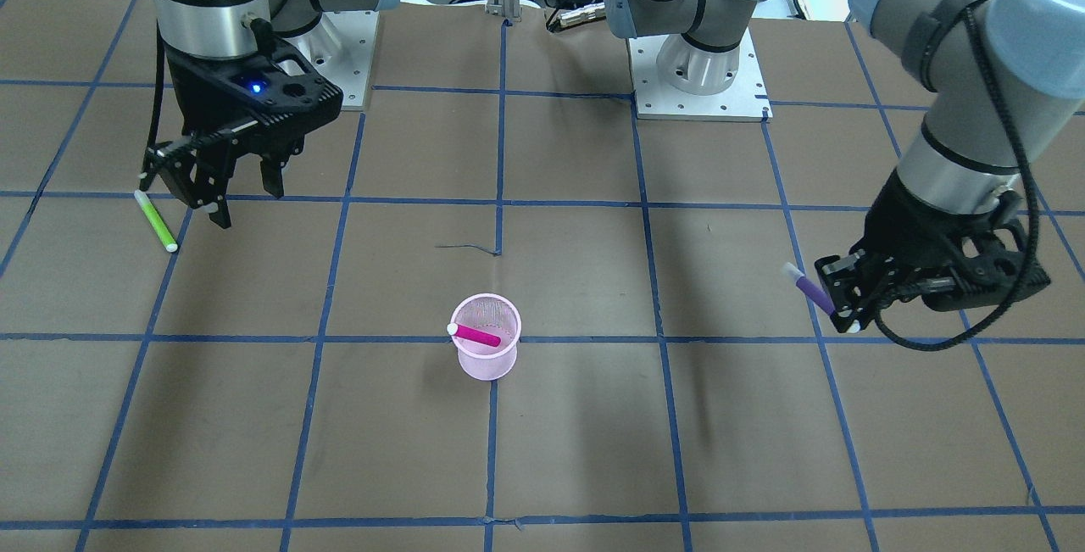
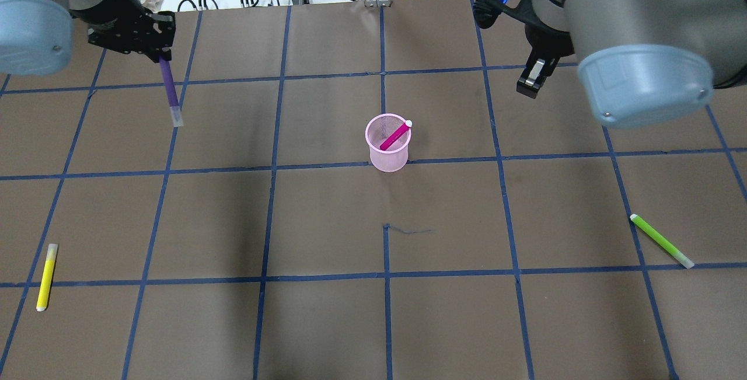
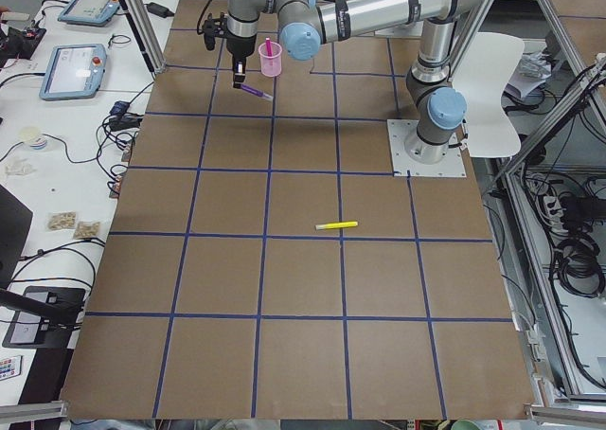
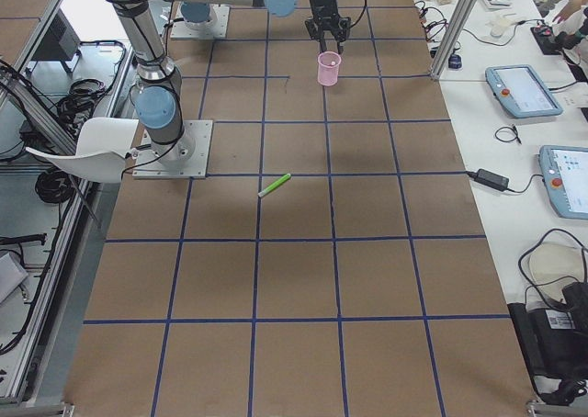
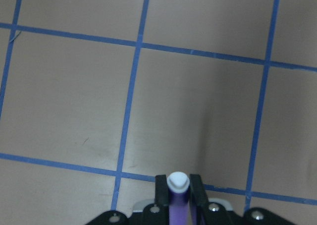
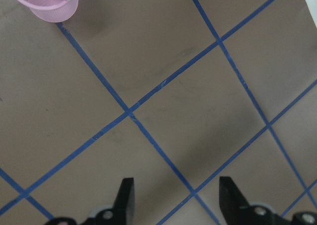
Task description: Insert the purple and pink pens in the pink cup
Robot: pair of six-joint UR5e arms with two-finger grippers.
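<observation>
The pink mesh cup (image 2: 387, 143) stands upright near the table's middle, with the pink pen (image 2: 395, 136) leaning inside it; both also show in the front view, cup (image 1: 485, 348) and pen (image 1: 475, 336). My left gripper (image 2: 162, 59) is shut on the purple pen (image 2: 170, 91), held above the table well to the left of the cup; the wrist view shows the pen's white tip (image 5: 178, 181) between the fingers. My right gripper (image 6: 176, 197) is open and empty, above the table far right of the cup (image 6: 47, 2).
A yellow pen (image 2: 46, 276) lies near the front left of the table. A green pen (image 2: 661, 240) lies at the front right, also seen in the front view (image 1: 156, 221) beside my right gripper (image 1: 227, 196).
</observation>
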